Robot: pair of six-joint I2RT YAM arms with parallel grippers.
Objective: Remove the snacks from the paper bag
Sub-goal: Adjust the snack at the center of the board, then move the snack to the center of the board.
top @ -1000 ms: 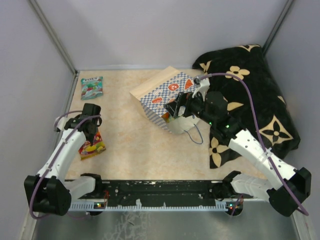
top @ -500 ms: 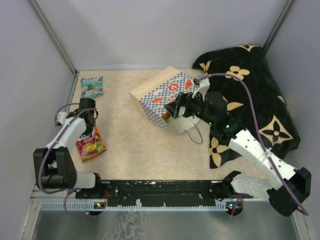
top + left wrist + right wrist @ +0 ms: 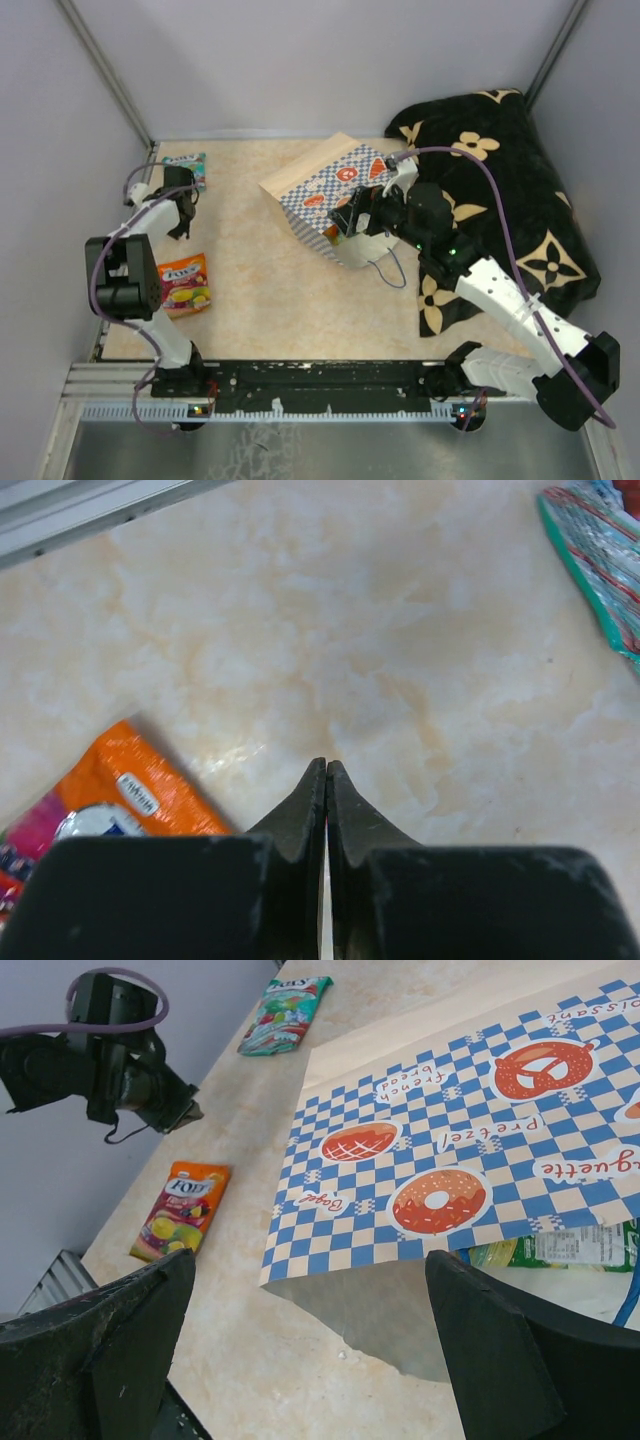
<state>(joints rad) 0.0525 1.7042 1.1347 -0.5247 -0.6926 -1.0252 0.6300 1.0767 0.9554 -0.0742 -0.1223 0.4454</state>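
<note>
The paper bag (image 3: pixel 330 185) lies on its side mid-table, its mouth facing the near right. My right gripper (image 3: pixel 345 222) is open and empty just in front of that mouth; in the right wrist view (image 3: pixel 310 1260) its jaws stand wide either side of the bag's edge (image 3: pixel 480 1130). A green snack packet (image 3: pixel 560 1248) shows inside the mouth. An orange packet (image 3: pixel 183 283) and a teal packet (image 3: pixel 185 168) lie on the table at the left. My left gripper (image 3: pixel 182 222) is shut and empty between them (image 3: pixel 326 770), the teal packet behind it.
A black flower-patterned cloth (image 3: pixel 510 190) is bunched at the right, partly under the right arm. The bag's blue cord handle (image 3: pixel 390 270) trails on the table. Grey walls close the left, back and right sides.
My left gripper has moved away from the orange packet toward the far left, leaving the packet flat on the table. The right arm and the bag have not moved.
</note>
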